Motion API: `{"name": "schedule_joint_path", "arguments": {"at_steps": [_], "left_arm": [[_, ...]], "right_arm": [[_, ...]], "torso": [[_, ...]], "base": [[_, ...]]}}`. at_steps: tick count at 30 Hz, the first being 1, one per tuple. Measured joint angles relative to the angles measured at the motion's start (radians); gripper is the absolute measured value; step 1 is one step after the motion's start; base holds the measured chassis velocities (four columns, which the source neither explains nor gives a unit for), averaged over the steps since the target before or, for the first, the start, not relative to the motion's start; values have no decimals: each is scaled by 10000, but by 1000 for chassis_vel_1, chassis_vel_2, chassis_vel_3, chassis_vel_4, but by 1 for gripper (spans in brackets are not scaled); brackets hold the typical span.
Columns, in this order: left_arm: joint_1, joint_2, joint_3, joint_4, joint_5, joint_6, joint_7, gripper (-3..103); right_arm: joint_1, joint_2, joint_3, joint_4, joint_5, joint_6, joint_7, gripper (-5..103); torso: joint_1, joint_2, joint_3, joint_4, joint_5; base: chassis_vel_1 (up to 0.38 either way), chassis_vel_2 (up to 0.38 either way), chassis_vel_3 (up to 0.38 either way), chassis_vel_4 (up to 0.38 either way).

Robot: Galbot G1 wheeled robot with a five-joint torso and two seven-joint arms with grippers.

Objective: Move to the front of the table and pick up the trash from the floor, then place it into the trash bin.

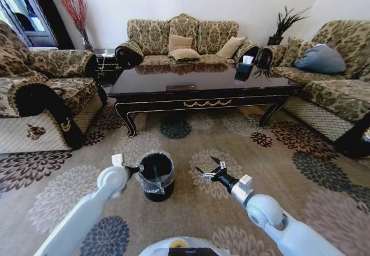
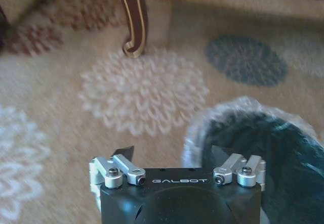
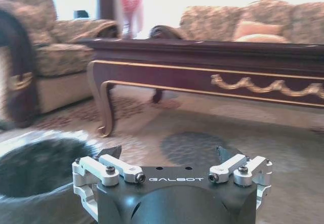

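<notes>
One bin (image 1: 156, 177) is seen on the carpet (image 1: 191, 210) in the head view, black and round, with a clear liner bag gathered around its rim. It stands in front of the table (image 1: 199, 88), well apart from it, between the two arms. No litter can be made out on the carpet or in the bin; its inside is too dark to judge.

The left gripper (image 1: 137, 169) is held just beside the bin's rim on the robot's left side, at about rim height; whether it touches the liner cannot be told. In the left wrist view the left gripper (image 2: 177, 153) is shown with its dark fingertips (image 2: 124, 150) set wide apart and nothing between them, the bin (image 2: 263, 148) lying partly under one side and a curved table leg (image 2: 135, 21) beyond.

The right gripper (image 1: 211, 169) is held above the carpet to the right of the bin, apart from it, over a pale flower medallion. Its jaws are spread and nothing is held. In the right wrist view the right gripper (image 3: 169, 153) is again seen open, with the bin (image 3: 40, 168) off to one side and the table's apron, with its gold scroll ornament (image 3: 268, 85), straight ahead.

Beyond the table a sofa (image 1: 182, 39) is seen against the wall, with armchairs at both sides.
</notes>
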Motion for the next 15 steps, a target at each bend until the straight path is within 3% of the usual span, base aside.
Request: {"name": "schedule_joint_path", "arguments": {"at_steps": [3,4,6,9,10,15], "left_arm": [[1494,-109,-1109,-365,2066,-534,1670,99],[1494,-109,-1109,-365,2066,-534,1670,99],[2390,-298,-1785,-743,3477,-1012,2939,100],[3409,-482,-2476,-1179,5369,-2205,4418,100],[3409,-482,-2476,-1179,5369,-2205,4418,100],[4583,-892,-3046,-1409,7646,-4256,5802,100]], "right_arm": [[-43,451,679,-274,215,182,289,100],[-43,451,679,-274,215,182,289,100],[-170,837,1198,-428,238,302,358,100],[-477,1255,1961,-659,-133,590,332,100],[-477,1255,1961,-659,-133,590,332,100],[-1170,1750,3298,-768,-555,1128,138,100]], "torso": [[0,0,1,3,0],[0,0,1,3,0],[-1,0,0,2,-1],[0,0,0,1,2],[0,0,0,1,2],[-1,0,0,-1,1]], "base": [[0,0,0,0],[0,0,0,0],[0,0,0,0],[0,0,0,0],[0,0,0,0],[0,0,0,0]]}}
